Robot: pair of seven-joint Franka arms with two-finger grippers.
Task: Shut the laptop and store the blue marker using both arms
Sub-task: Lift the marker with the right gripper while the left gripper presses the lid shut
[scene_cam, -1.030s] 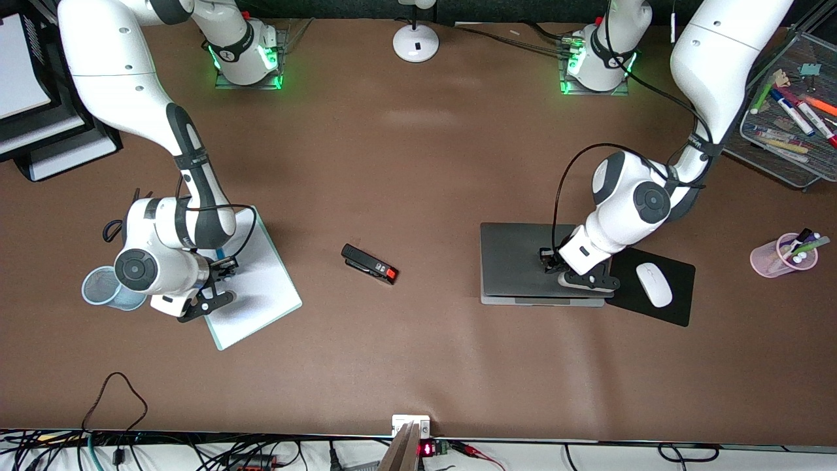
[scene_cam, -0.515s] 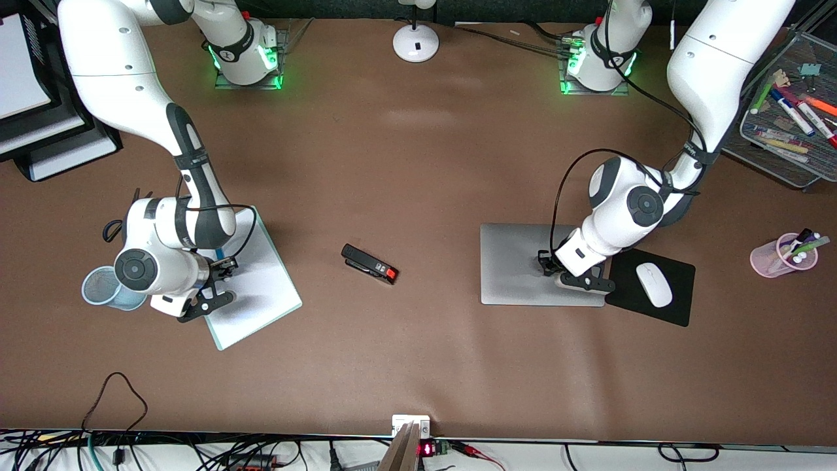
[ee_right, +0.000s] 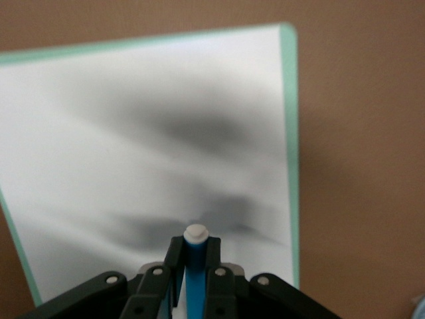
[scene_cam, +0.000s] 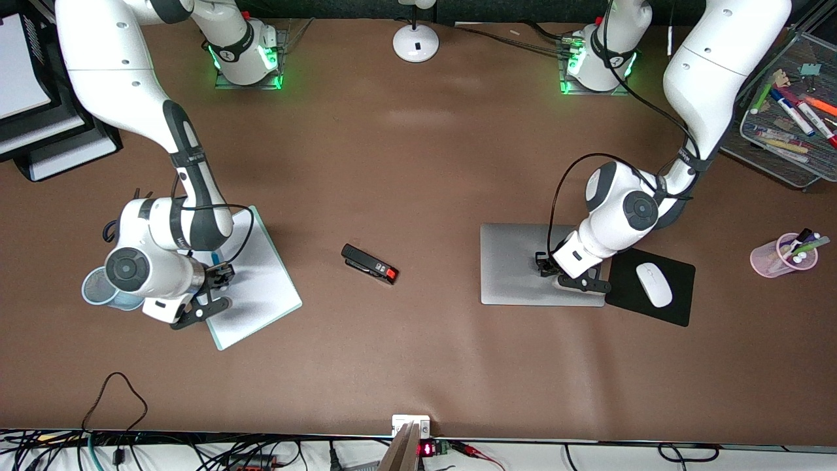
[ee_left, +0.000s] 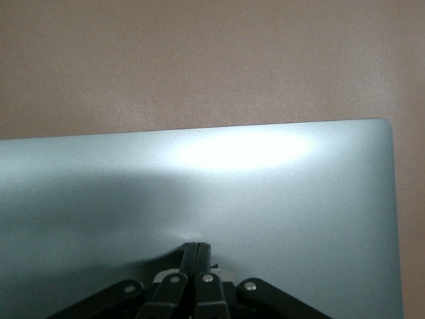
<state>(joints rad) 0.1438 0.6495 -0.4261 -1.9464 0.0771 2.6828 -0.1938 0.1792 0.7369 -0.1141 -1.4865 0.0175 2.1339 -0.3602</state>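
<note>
Laptop point(scene_cam: 523, 265) lay shut flat beside mouse pad point(scene_cam: 680, 311); left gripper point(ee_left: 196, 250), fingers pressed together, rested on lid.

Right gripper point(ee_right: 192, 256) clamped blue marker point(ee_right: 194, 279) over whiteboard point(scene_cam: 261, 288).

Advice: carry marker upright, centre over mesh cup point(scene_cam: 98, 291), lower, then release.

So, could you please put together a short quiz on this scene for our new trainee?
1. True or false: the slim silver-grey metal laptop has its lid shut.
2. What does the right pincer hold, and over what? A) a slim bright-blue marker with a pale end, over a white green-edged board; B) a black stapler, over a black mouse pad; C) nothing.
3. Fill in: the left pincer is shut, its tips on the laptop's ____.

Key: 1 true. 2 A: the slim bright-blue marker is over the white green-edged board. 3 lid.
</note>
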